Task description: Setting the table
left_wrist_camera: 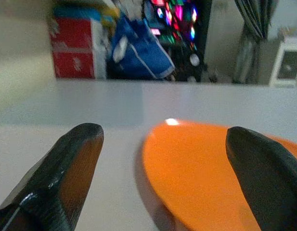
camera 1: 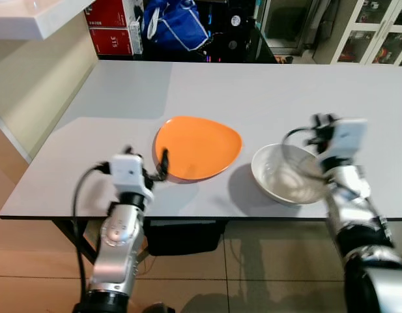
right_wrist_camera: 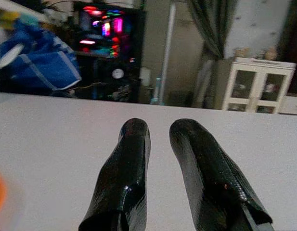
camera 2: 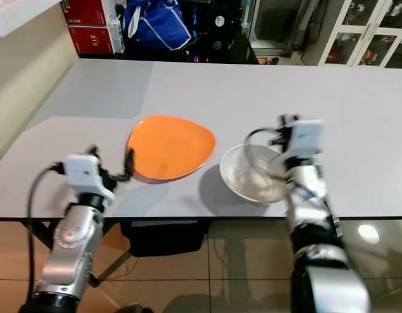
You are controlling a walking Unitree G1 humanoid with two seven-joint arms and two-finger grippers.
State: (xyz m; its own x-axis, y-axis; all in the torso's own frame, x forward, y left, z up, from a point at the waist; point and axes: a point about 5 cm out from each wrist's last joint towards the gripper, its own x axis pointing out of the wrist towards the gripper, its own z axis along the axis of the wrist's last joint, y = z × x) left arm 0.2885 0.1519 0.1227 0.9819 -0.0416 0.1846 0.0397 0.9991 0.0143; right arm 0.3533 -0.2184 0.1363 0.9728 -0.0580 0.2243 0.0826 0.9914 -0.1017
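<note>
An orange plate (camera 1: 197, 147) lies near the middle of the grey table (camera 1: 253, 91), close to its front edge. To its right stands a white bowl (camera 1: 288, 173), upright and with nothing in it. My left gripper (camera 1: 158, 166) is open at the plate's left rim. In the left wrist view its fingers (left_wrist_camera: 57, 178) stand wide apart, and the plate (left_wrist_camera: 201, 168) reaches in between them. My right gripper (camera 1: 316, 125) hovers over the bowl's far right rim and points away across the table. Its fingers (right_wrist_camera: 124, 178) are close together with nothing between them.
Red boxes (camera 1: 113, 29) and a blue bag (camera 1: 174, 23) stand beyond the table's far edge. Glass-door cabinets (camera 1: 376, 32) are at the back right. A white counter (camera 1: 31, 16) juts out on the left. Tiled floor (camera 1: 31, 261) lies below the front edge.
</note>
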